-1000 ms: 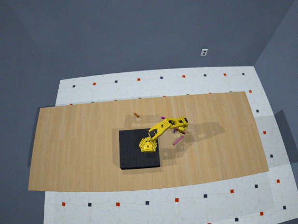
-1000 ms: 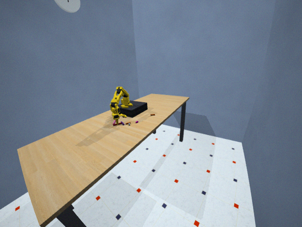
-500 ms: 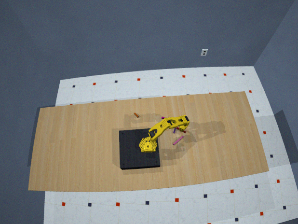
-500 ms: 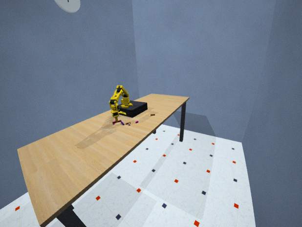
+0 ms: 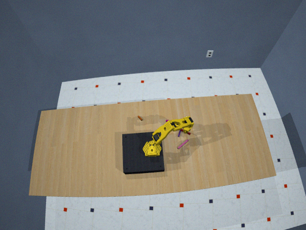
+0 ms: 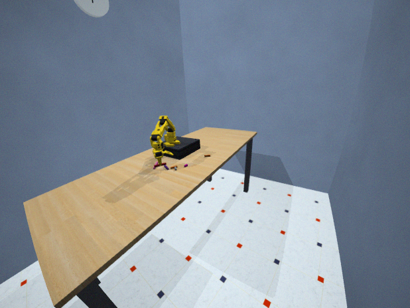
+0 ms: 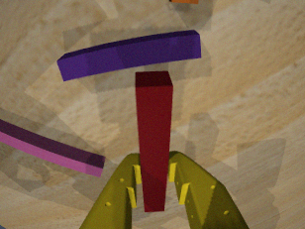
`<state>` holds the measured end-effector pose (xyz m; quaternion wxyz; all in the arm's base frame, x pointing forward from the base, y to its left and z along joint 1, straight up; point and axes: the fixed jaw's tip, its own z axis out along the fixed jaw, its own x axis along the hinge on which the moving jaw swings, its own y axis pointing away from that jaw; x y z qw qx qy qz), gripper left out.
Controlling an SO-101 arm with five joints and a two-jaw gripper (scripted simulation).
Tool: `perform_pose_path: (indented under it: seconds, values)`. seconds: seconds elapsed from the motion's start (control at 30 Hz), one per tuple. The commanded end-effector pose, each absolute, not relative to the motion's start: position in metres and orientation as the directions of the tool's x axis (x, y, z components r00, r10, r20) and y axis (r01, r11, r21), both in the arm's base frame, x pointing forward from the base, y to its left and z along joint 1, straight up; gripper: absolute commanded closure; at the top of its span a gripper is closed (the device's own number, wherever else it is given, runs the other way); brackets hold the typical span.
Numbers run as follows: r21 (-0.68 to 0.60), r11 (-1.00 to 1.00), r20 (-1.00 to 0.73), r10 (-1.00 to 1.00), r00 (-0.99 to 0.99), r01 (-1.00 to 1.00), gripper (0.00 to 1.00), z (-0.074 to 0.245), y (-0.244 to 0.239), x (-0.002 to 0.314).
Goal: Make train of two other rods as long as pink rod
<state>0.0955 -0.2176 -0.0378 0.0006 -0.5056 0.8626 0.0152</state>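
Yellow gripper (image 5: 186, 131) (image 6: 160, 162) (image 7: 154, 160): clenched around the red rod, both fingers cut off at the wrist view's near edge.
Red rod (image 5: 188, 133) (image 6: 162, 164) (image 7: 153, 133): straight and square-ended, between the fingers and reaching beyond their tips; partly hidden from above.
Pink rod (image 5: 183, 144) (image 6: 156, 164) (image 7: 54, 154): left of the gripper in the wrist view, its left end cut off.
Purple rod (image 5: 179, 133) (image 6: 166, 167) (image 7: 131, 53): crosswise beyond the red rod's far end, in no line with it; contact hard to judge.
Orange rod (image 6: 174, 166) (image 7: 184, 0): cropped at the wrist view's far edge, hidden from above.
Tiny piece (image 6: 175, 168): beside the orange rod, colour unclear.
Magenta rod (image 5: 166, 120) (image 6: 186, 165): short, partly covered by the arm from above.
Orange-brown rod (image 5: 140, 118) (image 6: 207, 155): well apart, at the right in the exterior view.
Tabletop (image 5: 74, 153) (image 6: 109, 186): pale, streaked wood.
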Motion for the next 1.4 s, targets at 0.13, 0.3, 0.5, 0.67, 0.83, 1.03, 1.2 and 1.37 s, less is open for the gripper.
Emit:
perform_pose_path:
  seconds: [0.13,0.3,0.5,0.67,0.83,1.03,1.2,1.37]
  values:
    - [0.008,0.427,-0.005,-0.904,-0.427,-0.904,1.00,-0.035,-0.195,0.131]
    - [0.009,0.361,-0.004,-0.933,-0.361,-0.933,1.00,-0.036,-0.164,0.158]
    - [0.010,0.303,-0.004,-0.953,-0.303,-0.953,1.00,-0.038,-0.135,0.176]
    - [0.012,0.237,-0.003,-0.971,-0.237,-0.971,1.00,-0.039,-0.101,0.191]
    - [0.012,0.189,-0.002,-0.982,-0.189,-0.982,1.00,-0.041,-0.075,0.197]
    - [0.013,0.168,-0.002,-0.986,-0.168,-0.986,1.00,-0.041,-0.064,0.199]
    - [0.013,0.161,-0.002,-0.987,-0.161,-0.987,1.00,-0.041,-0.061,0.199]
    - [0.013,0.161,-0.002,-0.987,-0.161,-0.987,1.00,-0.041,-0.061,0.199]
